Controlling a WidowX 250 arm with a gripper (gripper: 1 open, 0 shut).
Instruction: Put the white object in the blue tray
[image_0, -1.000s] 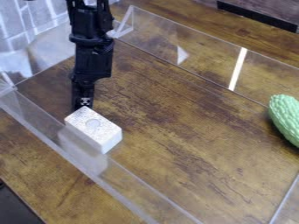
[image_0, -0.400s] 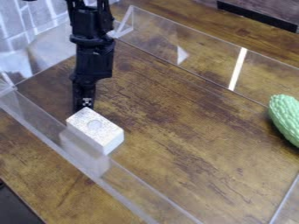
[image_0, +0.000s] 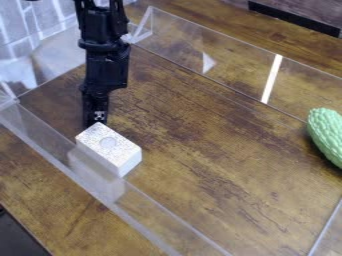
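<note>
Wooden table (image_0: 227, 150); pincer (image_0: 94, 119) closed, seemingly touching white object (image_0: 107, 148)

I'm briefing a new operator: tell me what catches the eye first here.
The black end effector stands at upper left, pointing down with its tip at the far end of the white object on the wooden table. A green bumpy object lies at the right edge. No blue tray is visible.

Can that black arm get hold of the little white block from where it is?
Probably yes. The gripper points down right at the white block's far end, with nothing between them, but its jaws are shut and would need opening first.
</note>
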